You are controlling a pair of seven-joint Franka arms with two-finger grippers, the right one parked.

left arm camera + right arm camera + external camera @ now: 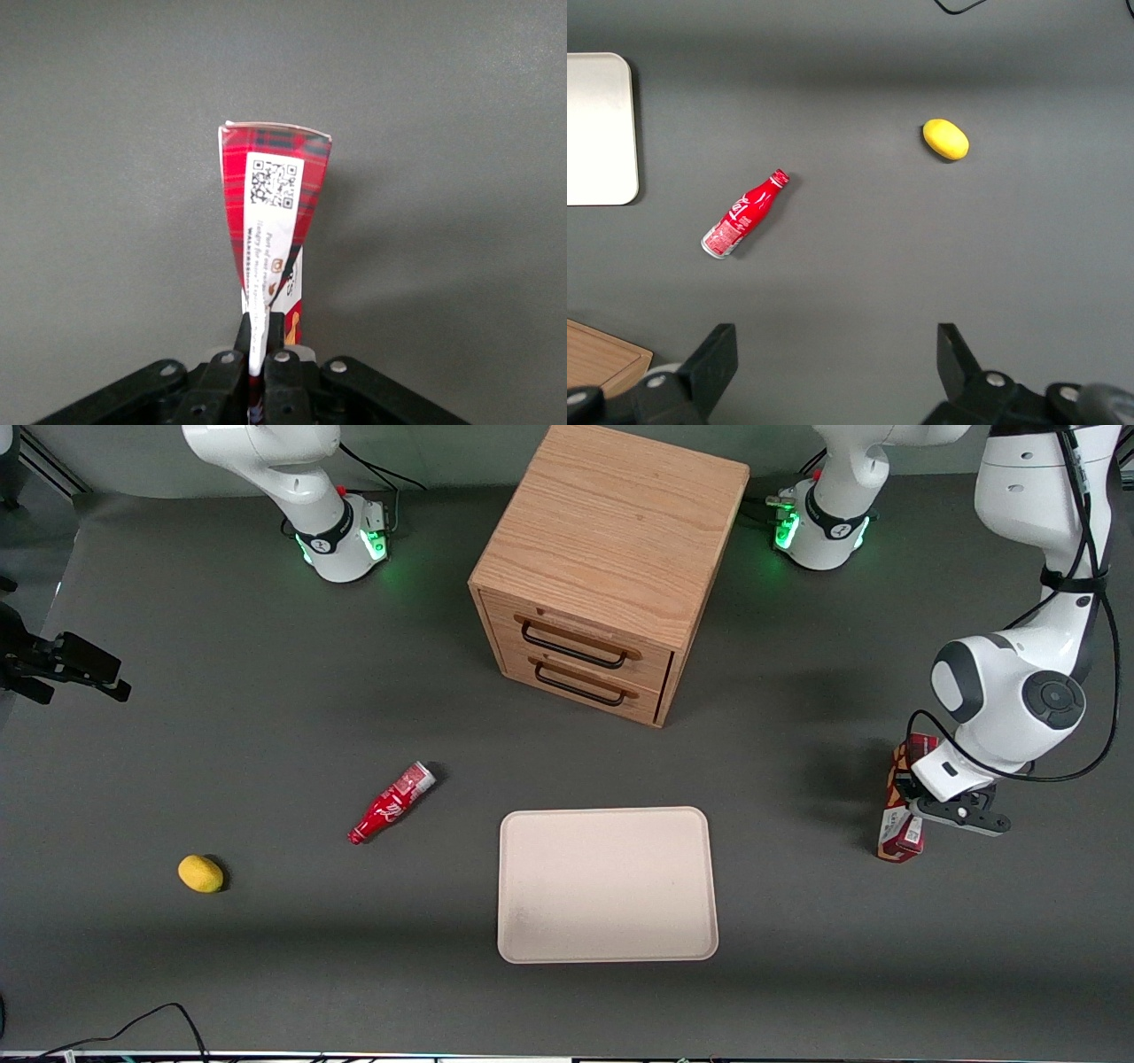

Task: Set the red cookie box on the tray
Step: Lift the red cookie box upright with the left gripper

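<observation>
Gripper (259, 341) clenched on the narrow edge of the red cookie box (900, 815), at the working arm's end of the table, well apart from the tray (523, 948); lift straight, carry level, watch for twisting.

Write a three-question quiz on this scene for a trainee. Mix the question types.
1. True or false: the cookie box already lies on the tray.
2. What does the gripper hold? A) the red bottle B) the cookie box C) the lemon
3. Which thing on the table lies nearest the parked arm's end?

Key
1. False: the box is at the working arm's end of the table, apart from the tray.
2. B: the fingers are shut on one end of the box; the bottle lies untouched on the table.
3. The lemon.
</observation>
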